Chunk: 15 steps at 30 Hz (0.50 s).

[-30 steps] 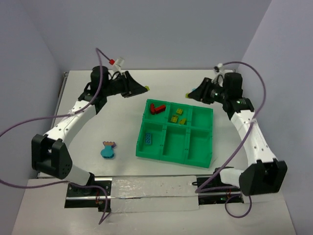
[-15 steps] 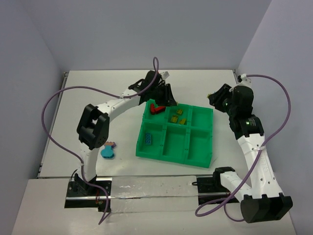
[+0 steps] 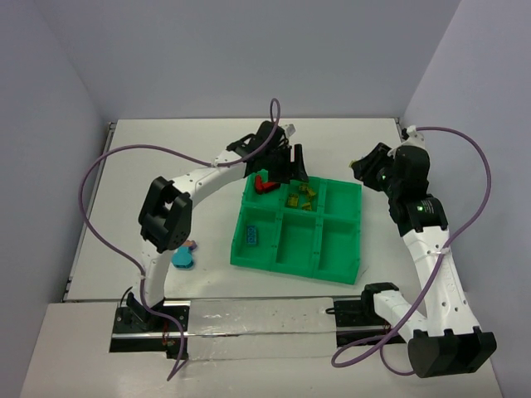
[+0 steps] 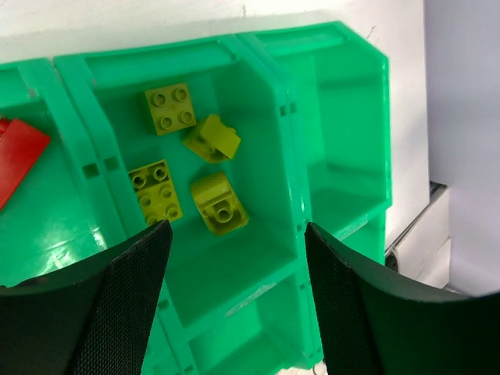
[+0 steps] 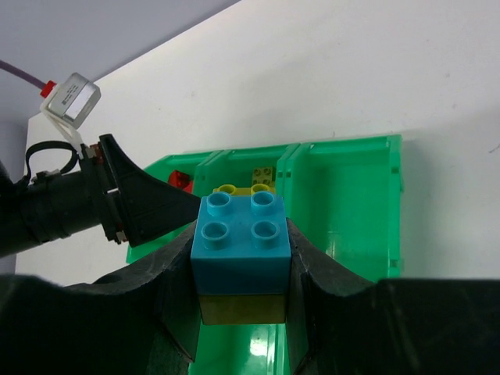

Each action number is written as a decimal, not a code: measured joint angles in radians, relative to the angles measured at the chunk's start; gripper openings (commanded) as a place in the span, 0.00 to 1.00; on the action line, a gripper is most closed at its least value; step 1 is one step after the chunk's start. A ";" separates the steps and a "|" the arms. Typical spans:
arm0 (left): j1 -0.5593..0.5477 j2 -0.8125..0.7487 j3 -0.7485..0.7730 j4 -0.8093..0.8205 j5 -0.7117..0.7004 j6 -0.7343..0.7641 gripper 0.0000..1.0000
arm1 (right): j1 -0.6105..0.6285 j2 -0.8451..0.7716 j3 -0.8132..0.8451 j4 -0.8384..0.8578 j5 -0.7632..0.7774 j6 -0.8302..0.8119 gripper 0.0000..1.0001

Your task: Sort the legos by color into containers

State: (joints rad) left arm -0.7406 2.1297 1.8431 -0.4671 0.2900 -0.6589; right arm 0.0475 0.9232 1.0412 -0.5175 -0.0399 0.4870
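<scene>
My left gripper [image 3: 295,168] [image 4: 234,301] hangs open over the back middle compartment of the green tray [image 3: 338,267] [image 4: 291,148], with nothing between its fingers. Several yellow-green legos [image 4: 219,203] [image 3: 303,196] lie loose in that compartment. Two red legos lie in the back left compartment and a blue one [image 3: 252,235] in the front left. My right gripper [image 3: 363,166] [image 5: 242,277] is at the tray's back right corner. It is shut on a cyan lego [image 5: 242,246] stacked on a yellow-green one [image 5: 242,307].
A cyan and pink lego cluster [image 3: 183,254] sits on the white table left of the tray, beside the left arm's elbow [image 3: 164,217]. Purple cables loop over both arms. Walls close the table at the back and sides.
The left arm swung from the back left of the table to over the tray, then its gripper opened. The right arm drew back and rose early on, then held still.
</scene>
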 measured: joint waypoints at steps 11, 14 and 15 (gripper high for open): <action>0.096 -0.462 -0.415 0.229 0.237 -0.040 0.55 | 0.011 0.041 -0.034 0.156 -0.325 0.113 0.00; 0.184 -0.597 -0.567 0.467 0.379 -0.141 0.55 | 0.039 0.075 -0.050 0.291 -0.456 0.187 0.00; 0.209 -0.626 -0.608 0.547 0.405 -0.186 0.56 | 0.057 0.097 -0.050 0.339 -0.498 0.205 0.00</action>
State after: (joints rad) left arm -0.5317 1.5039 1.2347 0.0795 0.6951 -0.8451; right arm 0.1042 1.0203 0.9913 -0.1788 -0.5383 0.6922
